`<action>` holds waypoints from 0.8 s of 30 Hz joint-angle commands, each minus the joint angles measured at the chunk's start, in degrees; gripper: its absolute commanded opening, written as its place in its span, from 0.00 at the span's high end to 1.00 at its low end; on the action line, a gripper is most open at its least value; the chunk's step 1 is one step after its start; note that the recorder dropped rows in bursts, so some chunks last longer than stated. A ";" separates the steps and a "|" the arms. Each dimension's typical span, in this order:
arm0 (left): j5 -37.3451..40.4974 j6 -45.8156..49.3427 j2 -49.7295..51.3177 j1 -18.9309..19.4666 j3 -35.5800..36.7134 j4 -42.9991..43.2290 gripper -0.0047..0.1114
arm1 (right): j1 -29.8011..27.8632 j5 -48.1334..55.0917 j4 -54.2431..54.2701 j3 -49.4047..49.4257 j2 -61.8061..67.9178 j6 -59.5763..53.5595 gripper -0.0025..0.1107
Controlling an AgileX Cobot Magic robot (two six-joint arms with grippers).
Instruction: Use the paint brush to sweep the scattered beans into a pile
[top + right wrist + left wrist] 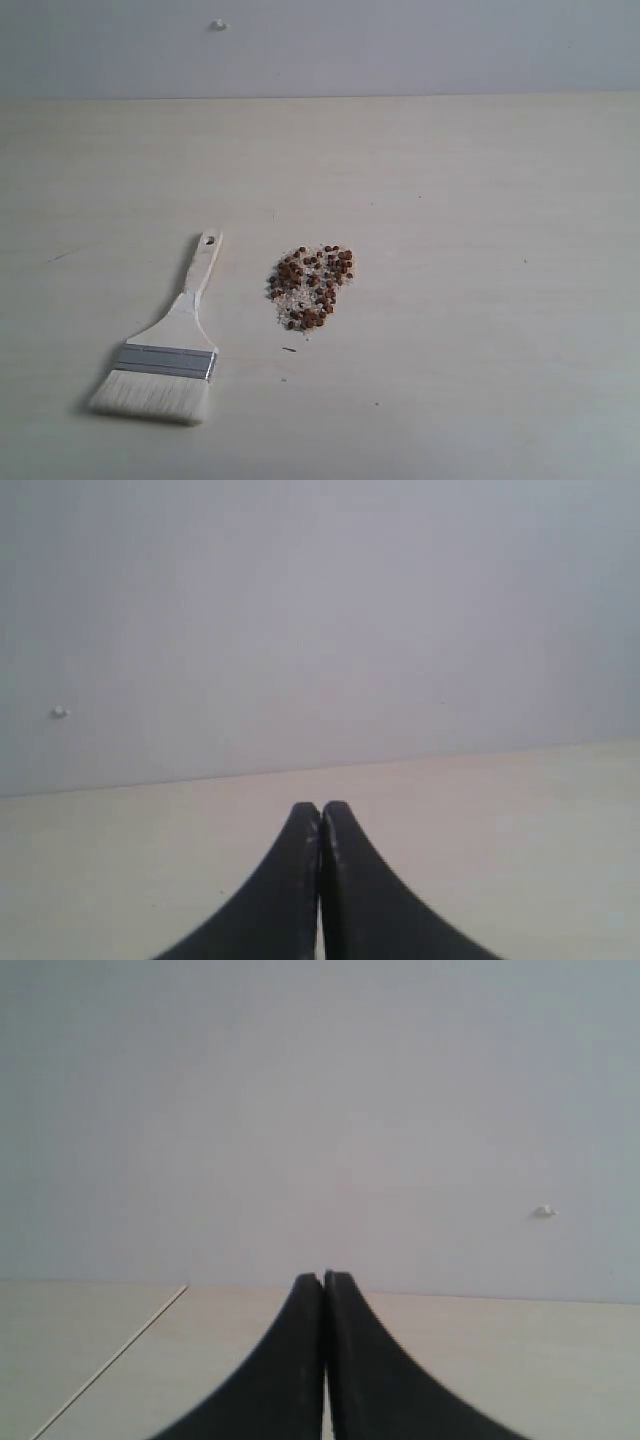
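I am holding my left tool point(324, 1280) and right tool point(321, 808) pinched closed, empty; the paint brush point(175, 330) is lying left of the pile point(312, 288).

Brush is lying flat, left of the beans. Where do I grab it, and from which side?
Grip the paint brush at the slim middle of its wooden handle, coming straight down with jaws across its width. It lies flat on the table, so probably only the top is open; the ferrule and bristles look too wide.
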 commanded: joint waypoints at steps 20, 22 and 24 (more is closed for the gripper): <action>0.24 0.24 0.20 0.03 0.19 -0.82 0.96 | -0.27 0.12 0.64 0.30 -0.39 0.03 0.98; 0.24 0.24 0.20 0.03 0.19 -0.82 0.96 | -0.27 0.12 0.64 0.30 -0.39 0.03 0.98; 0.24 0.24 0.20 0.03 0.19 -0.82 0.96 | -0.27 0.12 0.77 0.30 -0.39 0.03 0.98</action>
